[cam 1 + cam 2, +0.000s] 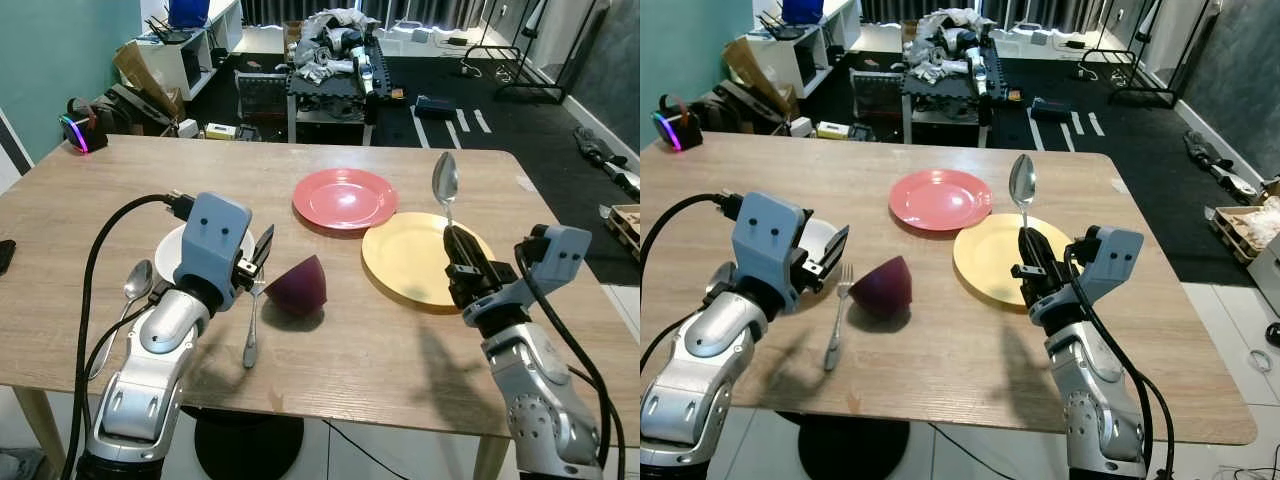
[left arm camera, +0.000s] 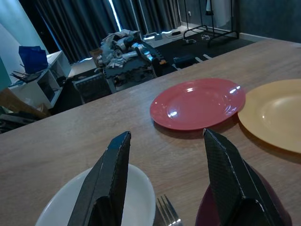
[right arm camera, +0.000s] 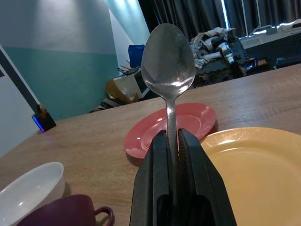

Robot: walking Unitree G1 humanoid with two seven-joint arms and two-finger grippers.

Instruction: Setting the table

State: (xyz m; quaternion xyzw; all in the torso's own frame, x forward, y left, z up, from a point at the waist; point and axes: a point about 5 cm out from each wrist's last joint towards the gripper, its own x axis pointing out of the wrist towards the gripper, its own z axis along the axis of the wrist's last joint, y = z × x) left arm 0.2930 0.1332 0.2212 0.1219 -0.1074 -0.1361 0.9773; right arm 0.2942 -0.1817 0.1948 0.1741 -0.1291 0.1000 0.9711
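Right wrist view has our right gripper (image 3: pixel 171 141) pinching a spoon (image 3: pixel 168 61) upright over the yellow plate (image 1: pixel 425 260). We're still carrying it. Left gripper (image 2: pixel 167 160) idles spread.

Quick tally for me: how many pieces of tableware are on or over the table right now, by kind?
Plates: 2, red plate and yellow plate
Spoons: 2, one lying on the table, one held upright in the right gripper
Forks: 1
White bowls: 1
Purple cups: 1, lying on its side
Total: 7
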